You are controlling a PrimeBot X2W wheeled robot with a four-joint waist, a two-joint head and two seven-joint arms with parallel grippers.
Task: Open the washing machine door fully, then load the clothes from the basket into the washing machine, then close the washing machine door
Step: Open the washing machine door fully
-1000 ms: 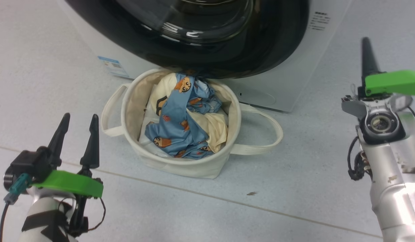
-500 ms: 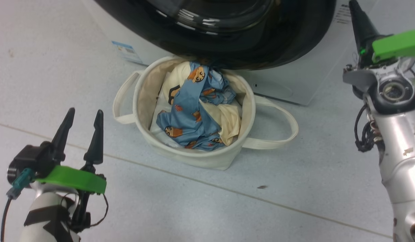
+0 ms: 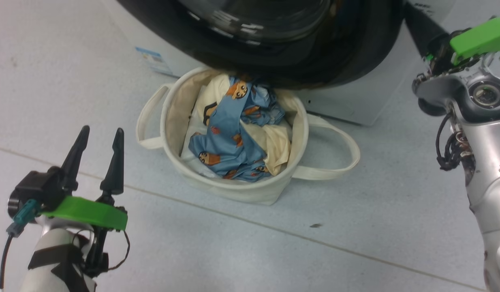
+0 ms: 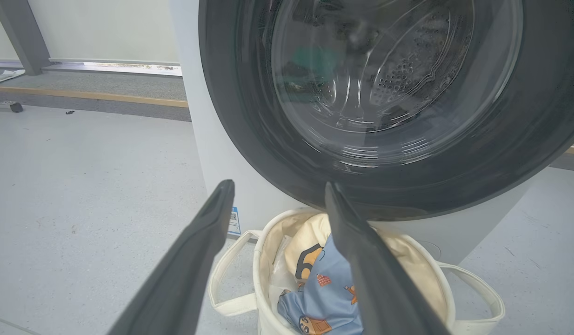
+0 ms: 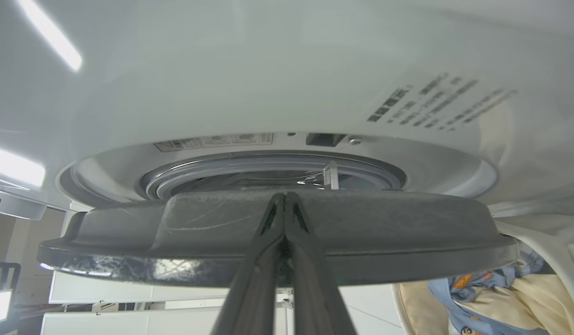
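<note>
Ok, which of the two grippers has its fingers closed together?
The right gripper: its two fingers are pressed together, with the tips at the rim of the washing machine door. The left gripper has its fingers wide apart.

obstacle: door (image 3: 355,52) overhangs basket (image 3: 233,192) rear | free: basket front open from above

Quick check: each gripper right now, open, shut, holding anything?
Left gripper: open, empty.
Right gripper: shut, nothing between its fingers, tips at the washing machine door edge.
</note>
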